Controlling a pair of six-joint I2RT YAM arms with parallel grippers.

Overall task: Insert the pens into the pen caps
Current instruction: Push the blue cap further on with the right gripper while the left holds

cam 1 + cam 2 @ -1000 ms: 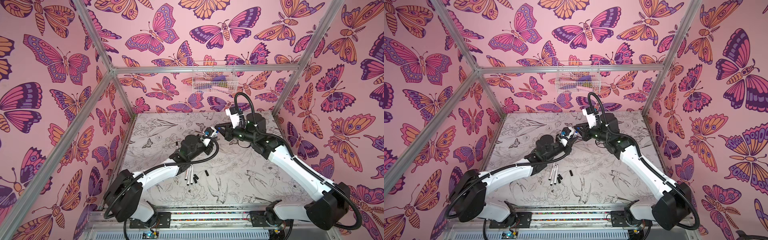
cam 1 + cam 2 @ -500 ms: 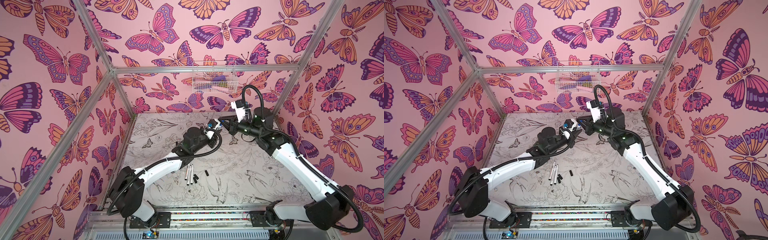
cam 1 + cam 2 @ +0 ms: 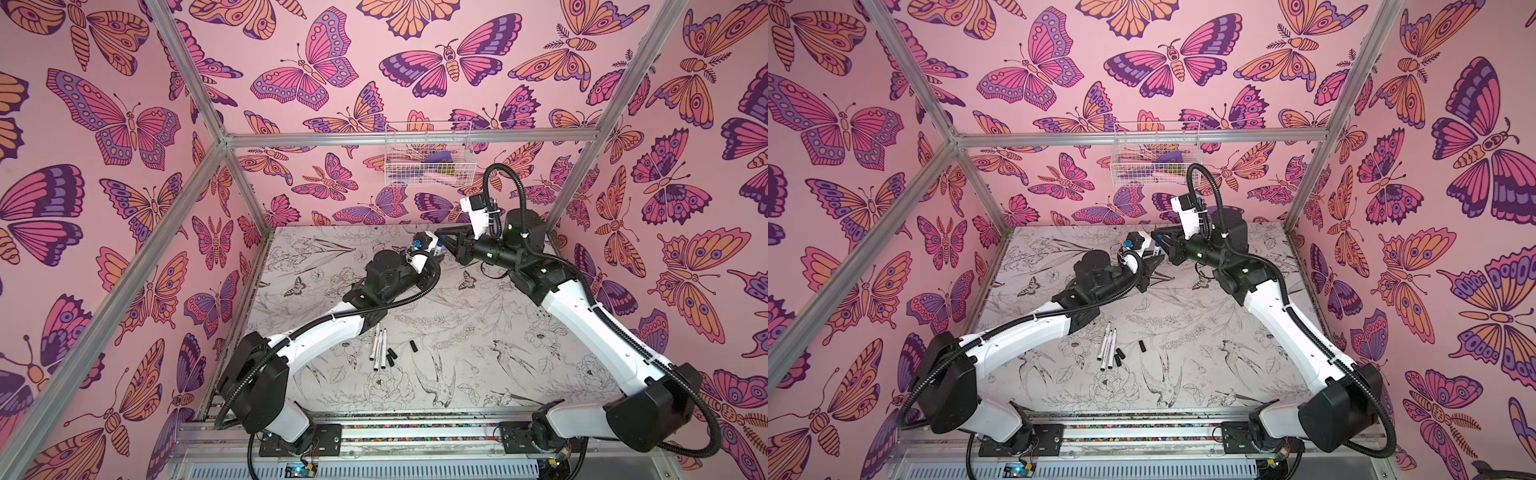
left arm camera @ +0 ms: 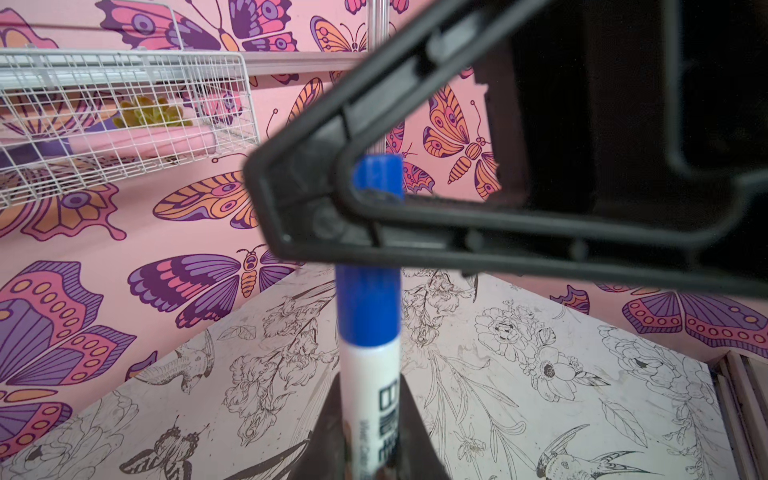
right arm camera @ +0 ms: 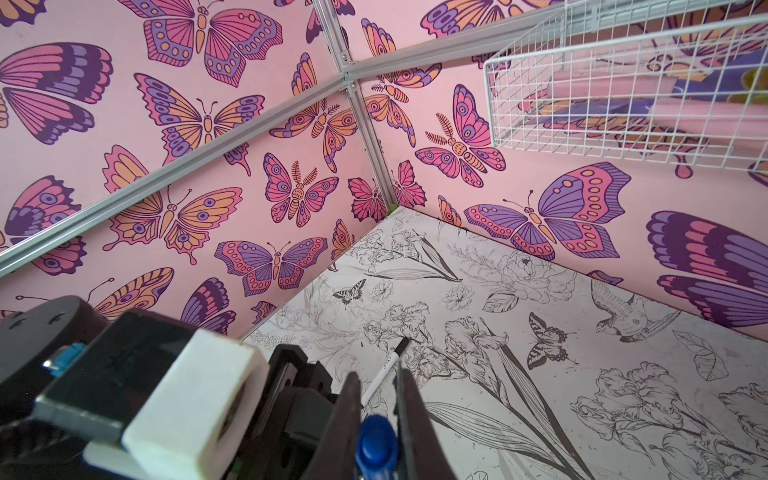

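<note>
**1. L gripper** (image 4: 370,428): jaws narrow, clamped on the white barrel of a pen (image 4: 370,374). The pen sticks out past the fingers (image 4: 328,424), off the table (image 3: 457,353), at the far middle of the cell in both top views.

**2. R gripper** (image 5: 376,411): jaws narrow, pinching the blue cap (image 5: 376,444). In the L wrist view the cap (image 4: 368,303) runs in line with the barrel and meets its white part. The R fingers (image 4: 457,232) cross it near its far end. Cannot tell if the cap is fully seated.

**3. Arm positions:** both grippers meet tip to tip, L (image 3: 437,258) vs. R (image 3: 448,242), just below the wire basket (image 3: 428,153) on the back wall.

**4. Remaining items, near-centre of table:**
- Three pens (image 3: 379,347), uncapped, side by side and approx. parallel, next to the L forearm.
- Loose black caps (image 3: 390,357) just beside them; one more (image 3: 413,345) slightly apart.

**5. R wrist view:** another pen (image 5: 384,370) with a black end lies flat on the table beyond the R fingertips.
</note>
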